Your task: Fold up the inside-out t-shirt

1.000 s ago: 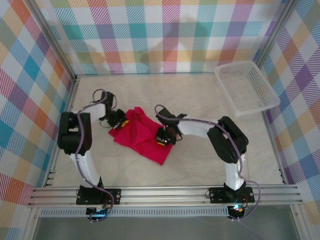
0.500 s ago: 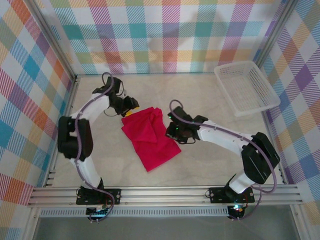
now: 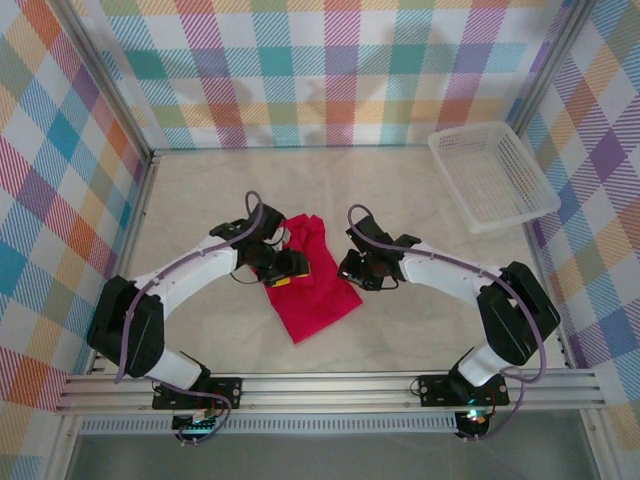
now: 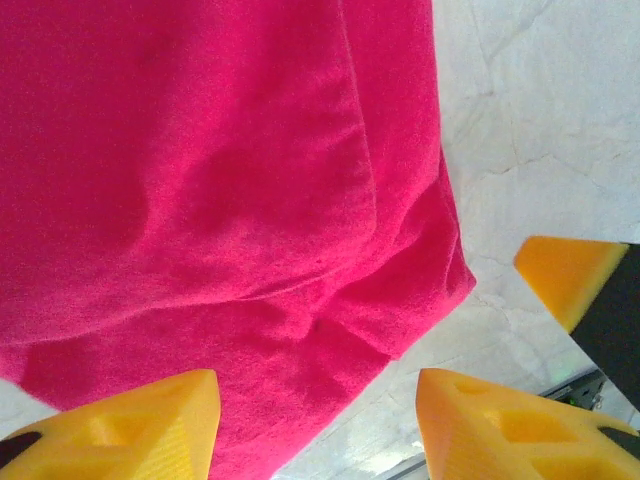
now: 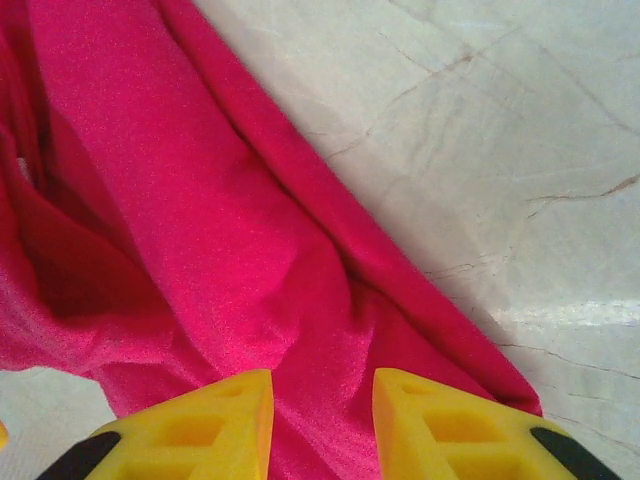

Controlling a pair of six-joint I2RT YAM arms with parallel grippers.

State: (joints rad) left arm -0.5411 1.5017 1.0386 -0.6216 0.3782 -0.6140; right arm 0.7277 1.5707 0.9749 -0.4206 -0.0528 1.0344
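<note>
**Red t-shirt lay in a long fold, both hands let go at its sides**

The t-shirt (image 3: pixel 320 295) lay at the middle of the worktop (image 3: pixel 430 330) as a long, narrow band that ran from upper centre down toward the lower middle of the frame. It was soft, light cloth, limp enough to crease and bunch, as the ridges and doubled edge in the left wrist view showed. It would likely sag and slide on the smooth surface, so a pinch on a hem or corner through all the layers looked safer than a grab at the flat middle.

The left hand (image 3: pixel 283 272) hung over the band's left edge with its fingers (image 4: pixel 150 420) well apart and nothing between them. The right hand (image 3: pixel 352 270) stood at the right edge, its fingers (image 5: pixel 200 425) a little apart over the cloth and not clamped on it.

Half a second earlier the left hand had been beyond the shirt's upper left corner. The right hand had hardly moved. A second earlier the shirt had been a wider, crumpled heap.
</note>
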